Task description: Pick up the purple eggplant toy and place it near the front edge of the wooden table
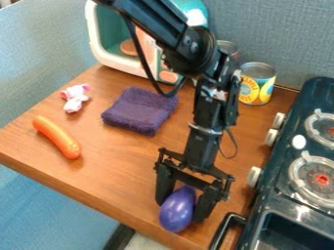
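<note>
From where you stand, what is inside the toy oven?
A round, brownish piece shows low inside the toy oven. The black arm crosses in front, hiding part; I can't tell what's there.

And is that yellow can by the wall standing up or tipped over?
Upright. The yellow can stands on the wooden table, its round metal top facing up.

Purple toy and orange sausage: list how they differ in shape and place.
The purple toy is plump and rounded, while the orange sausage is longer, slimmer and slightly curved. The purple toy rests on the table below the open gripper; the orange sausage lies loose on the wooden table. Both have smooth, shiny surfaces.
</note>
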Robot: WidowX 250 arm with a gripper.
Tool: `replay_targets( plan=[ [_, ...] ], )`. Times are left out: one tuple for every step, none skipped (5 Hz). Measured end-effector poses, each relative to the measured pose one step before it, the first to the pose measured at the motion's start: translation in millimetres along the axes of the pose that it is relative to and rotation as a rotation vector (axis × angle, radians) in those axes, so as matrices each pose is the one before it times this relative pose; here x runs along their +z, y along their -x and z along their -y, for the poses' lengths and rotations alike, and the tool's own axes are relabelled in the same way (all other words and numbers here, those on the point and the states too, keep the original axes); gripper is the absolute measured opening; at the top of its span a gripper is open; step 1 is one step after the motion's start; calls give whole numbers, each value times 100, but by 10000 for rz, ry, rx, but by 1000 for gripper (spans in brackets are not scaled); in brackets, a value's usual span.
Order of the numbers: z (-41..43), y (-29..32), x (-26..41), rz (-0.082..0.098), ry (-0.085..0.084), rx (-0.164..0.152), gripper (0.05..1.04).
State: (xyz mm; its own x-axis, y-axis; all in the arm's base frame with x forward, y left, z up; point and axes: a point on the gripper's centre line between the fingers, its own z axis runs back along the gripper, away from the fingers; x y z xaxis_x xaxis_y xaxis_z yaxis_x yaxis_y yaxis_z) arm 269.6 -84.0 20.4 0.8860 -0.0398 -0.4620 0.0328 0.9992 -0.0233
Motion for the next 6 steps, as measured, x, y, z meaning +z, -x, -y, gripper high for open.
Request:
replay_targets(
  plan=[
    [171,216,1232,452,52,44,999],
    [-28,25,415,183,24,26,999],
    [170,183,991,384,98,31,999],
    [-733,490,2251,746,-106,210,999],
    [-4307,390,3300,699,-439,600,999],
    [-3908,-443,908,243,-300,151,999]
  ],
)
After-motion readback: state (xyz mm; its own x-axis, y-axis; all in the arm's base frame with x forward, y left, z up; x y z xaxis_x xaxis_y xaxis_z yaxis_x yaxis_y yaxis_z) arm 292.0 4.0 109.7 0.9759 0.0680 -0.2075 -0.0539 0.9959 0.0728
